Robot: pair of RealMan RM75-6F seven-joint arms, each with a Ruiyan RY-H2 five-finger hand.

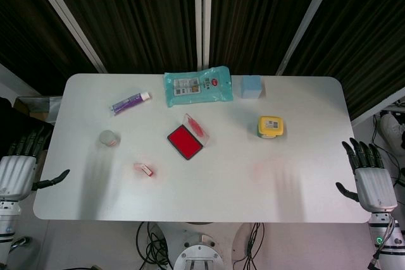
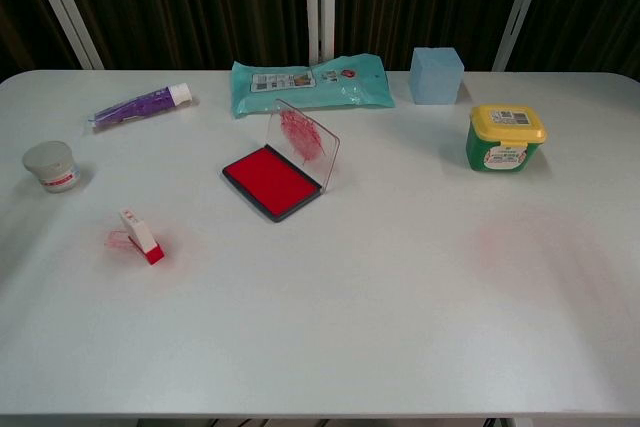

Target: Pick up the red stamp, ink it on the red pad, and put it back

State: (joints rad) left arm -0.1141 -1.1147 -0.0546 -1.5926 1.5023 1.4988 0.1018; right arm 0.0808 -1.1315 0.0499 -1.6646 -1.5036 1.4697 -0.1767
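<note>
The red pad sits near the middle of the white table with its clear lid standing up at the back edge, smeared red on the inside, and the ink bed lies bare and bright. To its left and nearer the front lies the red stamp, tipped on its side, well apart from the pad, with a faint pink stain beside it. A small grey jar stands lidded close to the left edge, and a yellow-lidded green tub stands shut on the right; what either holds I cannot tell. Along the back run a purple tube, a teal wipes pack and a pale blue cube. The whole front half of the table is bare apart from the stamp. The left hand hangs off the left edge, fingers spread, holding nothing; the right hand hangs off the right edge the same way, also holding nothing.
</note>
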